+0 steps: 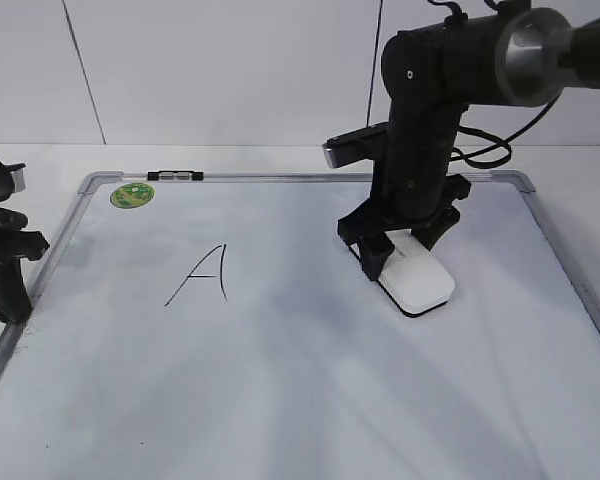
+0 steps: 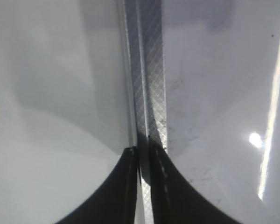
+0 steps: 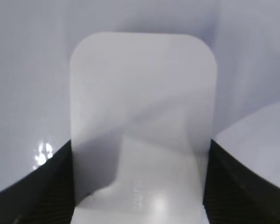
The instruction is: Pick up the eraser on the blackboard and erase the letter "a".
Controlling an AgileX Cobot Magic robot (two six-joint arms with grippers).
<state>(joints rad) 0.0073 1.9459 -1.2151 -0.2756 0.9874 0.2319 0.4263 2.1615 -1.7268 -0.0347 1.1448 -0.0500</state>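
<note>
The white eraser (image 1: 420, 278) lies on the blackboard (image 1: 280, 390), a white dry-erase board, right of its middle. My right gripper (image 1: 398, 248) stands over the eraser's far end with a finger against each long side; the right wrist view shows the eraser (image 3: 142, 107) filling the space between the jaws (image 3: 140, 186). The letter "a" is the capital "A" in the exterior view; the arm and eraser do not cover it. My left gripper (image 1: 5, 270) rests shut and empty at the board's left frame, which runs between its fingertips (image 2: 143, 154) in the left wrist view.
An angular capital "A" (image 1: 202, 275) is written left of centre. A round green sticker (image 1: 132, 194) and a small black-and-silver clip (image 1: 176, 176) sit at the board's far left corner. The silver frame (image 1: 570, 270) rims the board.
</note>
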